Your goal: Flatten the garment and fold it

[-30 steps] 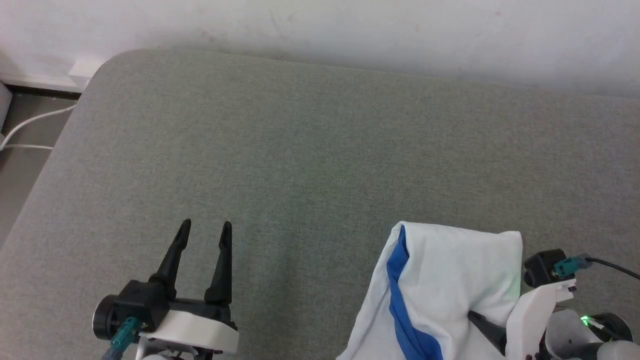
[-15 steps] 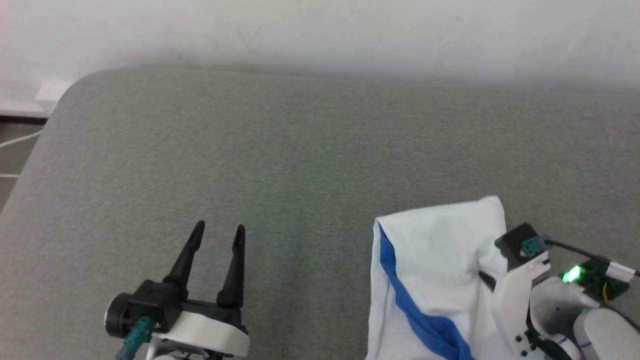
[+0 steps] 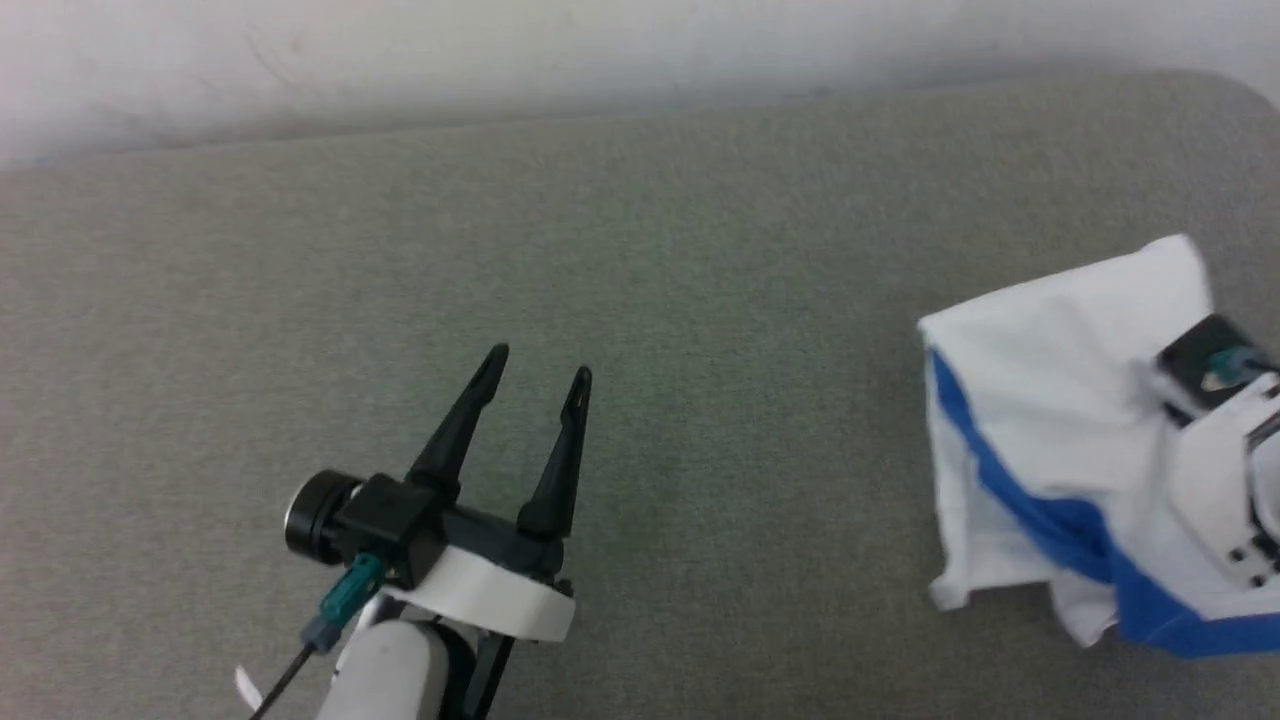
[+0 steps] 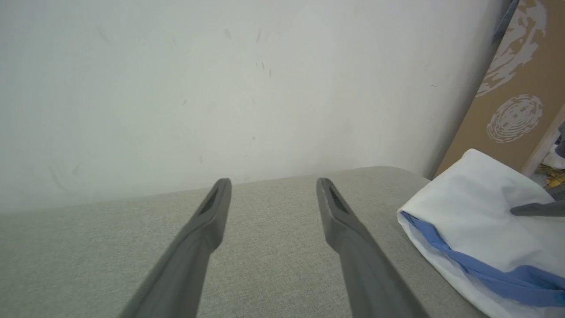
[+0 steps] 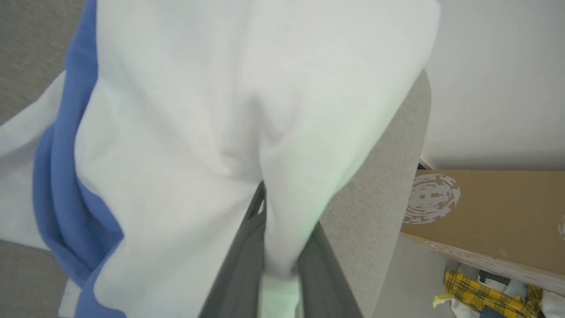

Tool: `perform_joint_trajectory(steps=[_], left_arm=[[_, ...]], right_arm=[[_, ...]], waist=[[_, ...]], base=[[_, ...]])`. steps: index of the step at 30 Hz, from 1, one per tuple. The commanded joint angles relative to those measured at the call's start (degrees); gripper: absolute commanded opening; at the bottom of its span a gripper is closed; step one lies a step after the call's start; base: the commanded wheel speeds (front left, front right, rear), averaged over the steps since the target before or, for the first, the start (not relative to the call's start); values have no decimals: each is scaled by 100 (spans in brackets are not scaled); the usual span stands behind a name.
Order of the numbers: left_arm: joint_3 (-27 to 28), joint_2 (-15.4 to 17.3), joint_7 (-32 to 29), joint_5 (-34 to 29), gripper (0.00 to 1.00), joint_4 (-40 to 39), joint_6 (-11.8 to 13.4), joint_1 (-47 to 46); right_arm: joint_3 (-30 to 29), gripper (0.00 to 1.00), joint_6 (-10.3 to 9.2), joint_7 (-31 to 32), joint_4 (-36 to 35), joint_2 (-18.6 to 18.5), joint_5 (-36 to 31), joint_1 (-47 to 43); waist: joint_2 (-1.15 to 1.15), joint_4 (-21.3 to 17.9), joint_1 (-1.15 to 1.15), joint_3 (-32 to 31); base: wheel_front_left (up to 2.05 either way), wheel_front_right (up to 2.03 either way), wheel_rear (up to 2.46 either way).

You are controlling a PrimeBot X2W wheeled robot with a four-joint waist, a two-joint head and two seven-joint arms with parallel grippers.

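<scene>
– Grey fabric covers the whole tabletop [image 3: 700, 300], and over on its left the left hand [image 3: 540, 365] hovers with its fingers spread, nothing between them.

– And the shirt?

– The garment [image 3: 1050, 400] is far over on the right, a bunched heap, white with a blue band through it, well apart from that hand. The right hand [image 5: 280, 247] is in at its right side.

– Holding it?

– From the head view I couldn't say, because cloth hides the fingertips. The right wrist view is the one that tells you: the two dark fingers [image 5: 242, 265] are pressed onto a fold of white cloth, pinching it.

– What worries you?

– It's a thin pinch on one fold. I'd guess a pull could let the cloth slide out, or just drag the heap without opening it. That wrist view also shows the tabletop's rounded corner just beside the shirt, with something the head view doesn't show: a cardboard box [image 5: 485, 212] and the floor beyond. Swing it rightward and part of it could spill over the edge, with the left hand too far off to catch it.
</scene>
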State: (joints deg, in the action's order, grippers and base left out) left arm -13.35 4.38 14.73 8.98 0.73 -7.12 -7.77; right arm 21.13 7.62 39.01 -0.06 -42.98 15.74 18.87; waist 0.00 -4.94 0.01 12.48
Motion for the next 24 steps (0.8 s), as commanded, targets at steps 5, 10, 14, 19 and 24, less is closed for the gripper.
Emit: perform_joint_trajectory(steps=[5,10,14,19,24], left_arm=[[-167,171,27,-63,100,-182,-36,-531],[-150,243,27,-44,100,-541,-36,-952],[-179,332,27,-72,100,-701,-36,-1132],[-220,372,27,-96,100,-793,-36,-1255],[-223,380,27,-120,100,-828,-36,-1287]], right_arm=[[-332,0,-13,-483,436,-552,34,198],[-803,0,-13,-1016,854,-980,39,105],[-1107,0,-13,-1422,1360,-1281,-76,62],[-1460,0,-13,-1889,2066,-1395,-417,53],[-1933,0,-13,-2144,2509,-1327,-821,89]], waist=[[0,-372,-1,1159],[0,-176,-1,1680],[0,-41,-1,1983],[0,69,-1,2215],[0,97,-1,2352]], base=[[0,0,0],[0,0,0],[0,0,0],[0,0,0],[0,0,0]])
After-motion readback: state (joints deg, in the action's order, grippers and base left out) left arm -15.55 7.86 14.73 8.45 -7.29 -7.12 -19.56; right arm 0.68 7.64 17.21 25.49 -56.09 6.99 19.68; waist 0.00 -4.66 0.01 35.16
